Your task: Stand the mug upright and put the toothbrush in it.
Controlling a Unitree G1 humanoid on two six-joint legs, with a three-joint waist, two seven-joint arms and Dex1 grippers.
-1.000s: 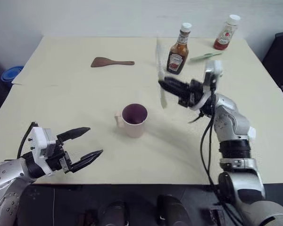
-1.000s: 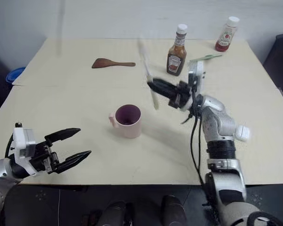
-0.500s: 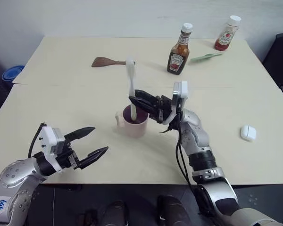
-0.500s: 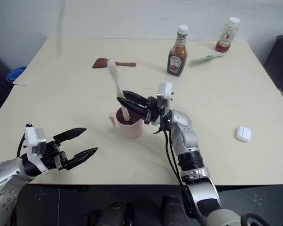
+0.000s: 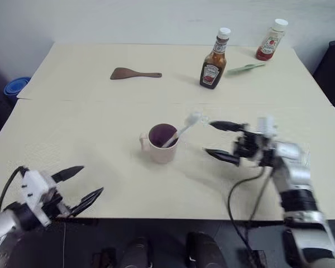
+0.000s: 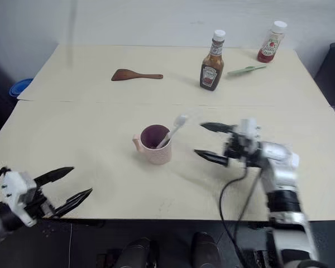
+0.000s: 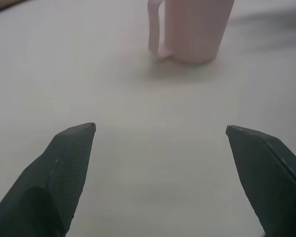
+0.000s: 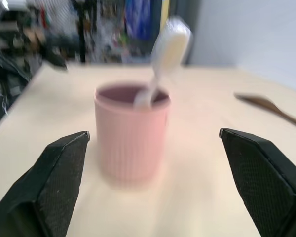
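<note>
Jaws wide on both: right gripper [image 5: 222, 140] empty, just beside the mug [image 5: 161, 144]; left gripper [image 5: 78, 185] empty too, near the desk [image 5: 72, 111] edge, well apart. Ahead of the right jaws, mug upright, toothbrush [image 5: 181, 128] leaning inside toward them. Main risk, as a judgement: clipping the protruding head with a finger, tipping brush or mug.

— Where does the mug [image 6: 154, 144] stand?
— Upright, to the left of the right gripper [image 6: 210, 142], apart from its spread fingers.
— And the toothbrush [image 6: 173, 130]?
— In the mug, head leaning toward that gripper.
</note>
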